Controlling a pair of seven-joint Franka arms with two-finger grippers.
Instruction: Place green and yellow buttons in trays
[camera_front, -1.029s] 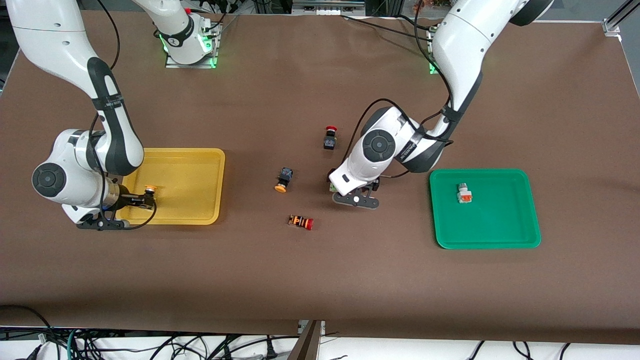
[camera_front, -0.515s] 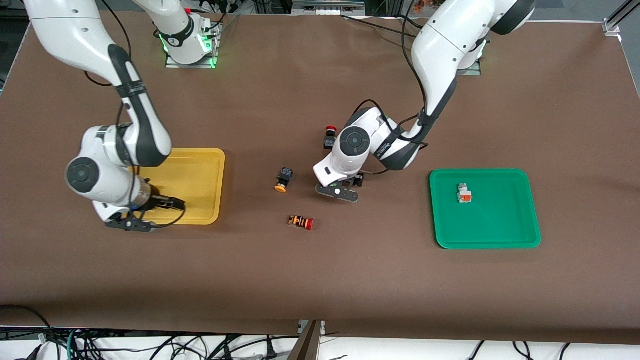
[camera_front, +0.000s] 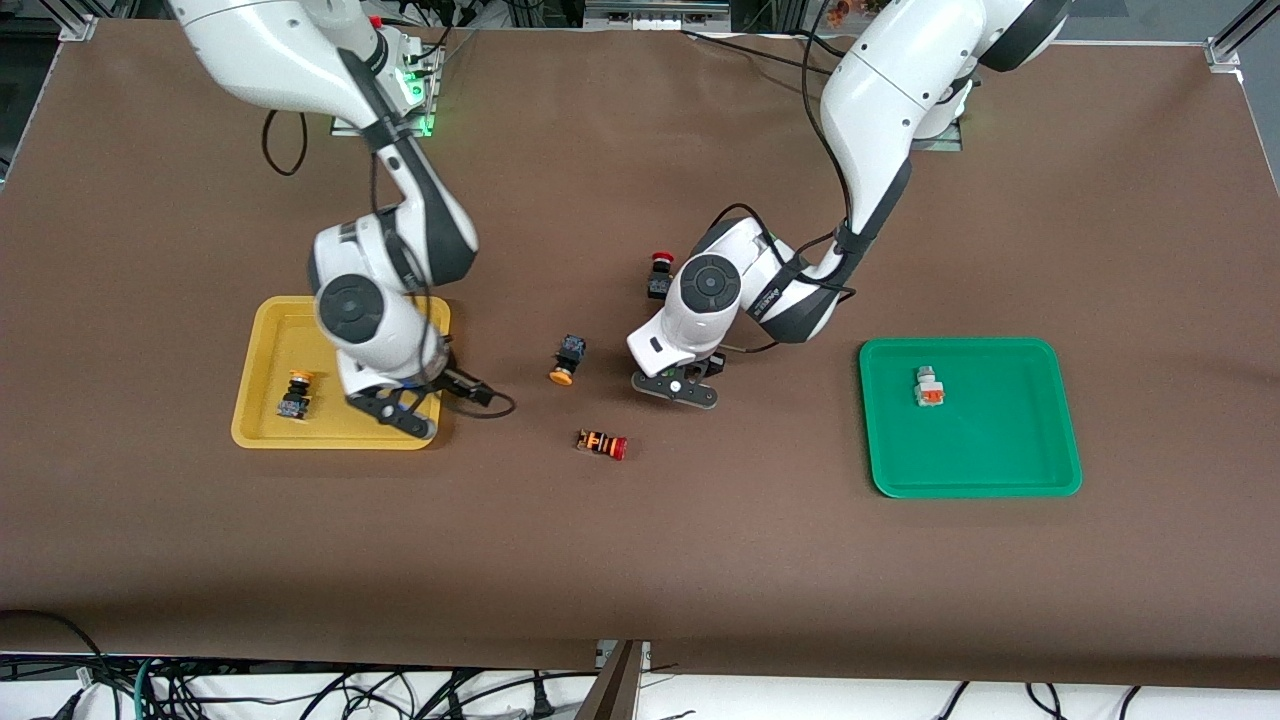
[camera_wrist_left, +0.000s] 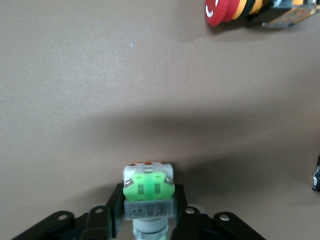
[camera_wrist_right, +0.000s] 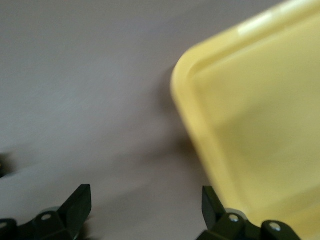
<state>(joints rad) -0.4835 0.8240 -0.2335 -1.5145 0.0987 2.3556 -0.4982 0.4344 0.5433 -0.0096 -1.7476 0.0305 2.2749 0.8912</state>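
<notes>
Green-faced and pale grey in the body, the button sits pinched between the fingers of the left hand, which has closed on it low over the middle of the counter, between the black-bodied red switch and the orange-striped red switch. The grip takes only the sides of the small body, so my worry is a slip or a twist on the way up, which could drop the button back on the counter or knock the striped switch lying near it. The right hand hangs with its fingers spread wide and nothing between them, over the corner of the yellow tray that faces the middle of the counter; from there a low sweep toward the loose yellow-capped button could catch the tray's rim and shove it. That loose button lies between the two arms. In the yellow tray stands one yellow-capped button on its black body. In the green tray lies one grey-bodied button with an orange face, and nothing else.
</notes>
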